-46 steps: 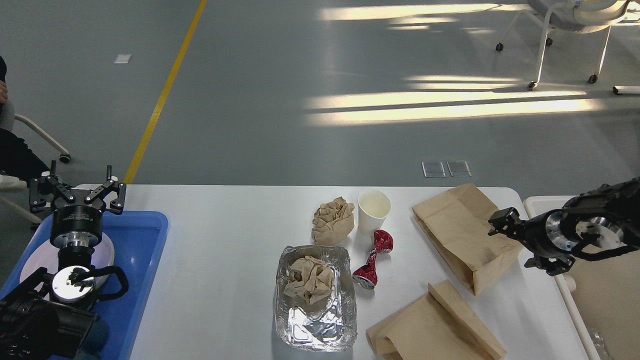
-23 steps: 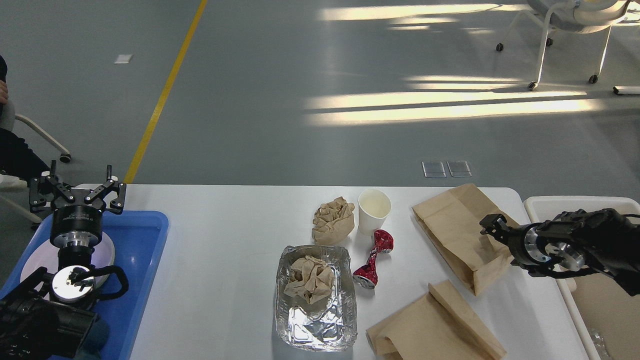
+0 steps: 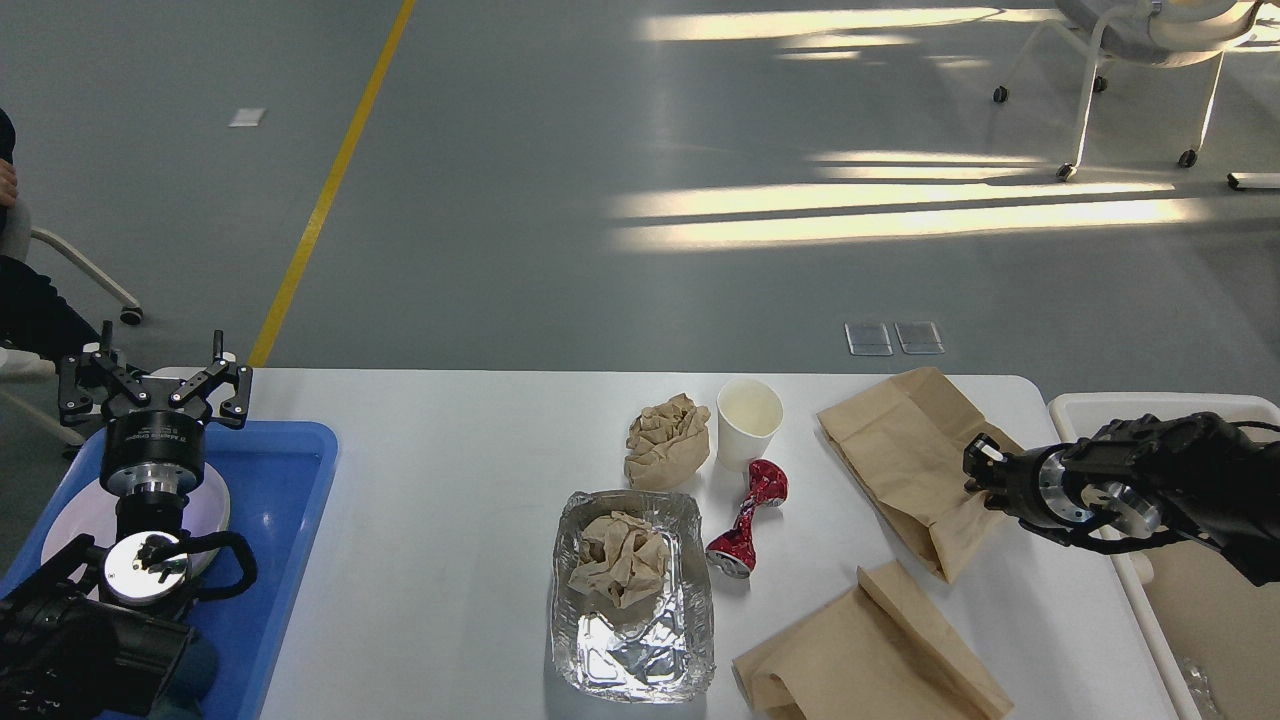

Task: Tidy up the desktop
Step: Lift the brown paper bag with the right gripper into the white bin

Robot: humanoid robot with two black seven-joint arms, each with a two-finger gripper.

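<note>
Your right gripper (image 3: 978, 468) has dropped from above the white plastic bin (image 3: 1075, 405) and swung inward over the last second; its tip now sits on the right edge of the large flat brown paper bag (image 3: 905, 440). The bag itself has shifted a little: its near end has slid and its outline has turned slightly, so you have evidently made contact with it. You seem to be starting the removal of that bag from the large white rectangular desktop (image 3: 450, 480), which spreads across the whole lower view between the blue plastic tray (image 3: 290, 470) and the bin.

The right arm reaches in low from the bin side, wrist pointing steeply down at the bag. The fingers are seen end-on and dark, and they are pinched on the paper.

Your left gripper (image 3: 152, 385) has not moved: it points level over the far end of the tray, well to the left of the bag, fingers spread wide and empty.

Left of the bag the white paper cup (image 3: 748, 420), crushed red can (image 3: 745, 520), crumpled brown paper ball (image 3: 665, 440) and foil tray (image 3: 630, 590) remain on the desktop, and a second folded brown bag (image 3: 870, 650) lies nearer you.
</note>
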